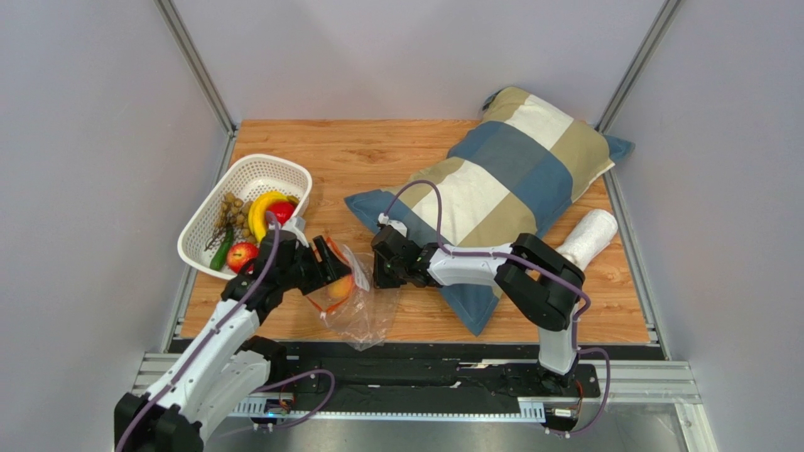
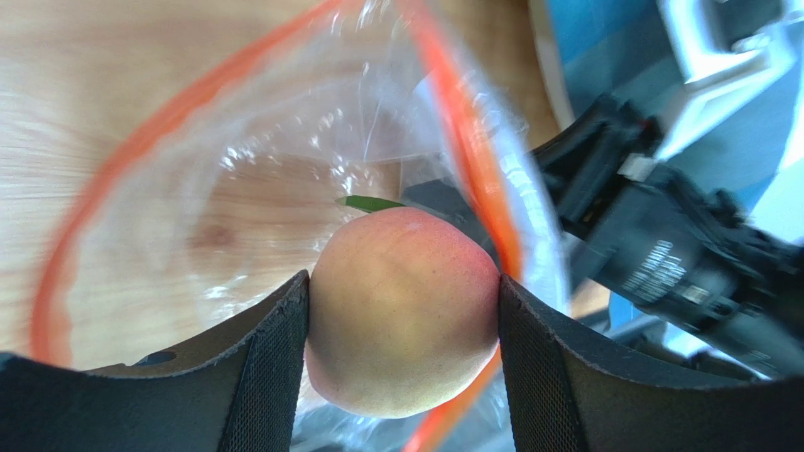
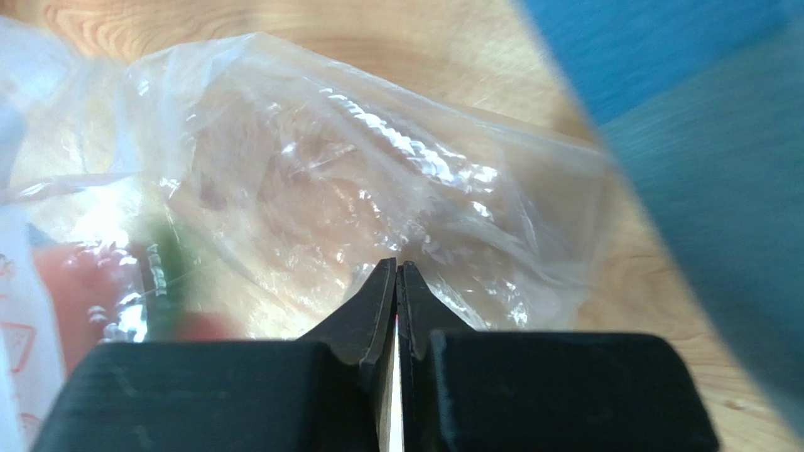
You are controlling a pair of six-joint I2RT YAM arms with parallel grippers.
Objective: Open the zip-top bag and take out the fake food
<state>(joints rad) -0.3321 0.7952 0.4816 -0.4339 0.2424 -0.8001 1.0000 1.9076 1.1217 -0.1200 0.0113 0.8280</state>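
The clear zip-top bag lies on the wooden table with its orange-red zipper mouth spread open. My left gripper is shut on a peach, one pad on each side, right at the bag's mouth. The peach also shows in the top view. My right gripper is shut, with its tips pinched on the bag's film at the bag's right edge. A banana, two red apples, grapes and a green vegetable lie in the white basket.
The white mesh basket stands at the left, just behind my left arm. A large checked pillow covers the right half of the table. A white roll lies beside it at the right edge.
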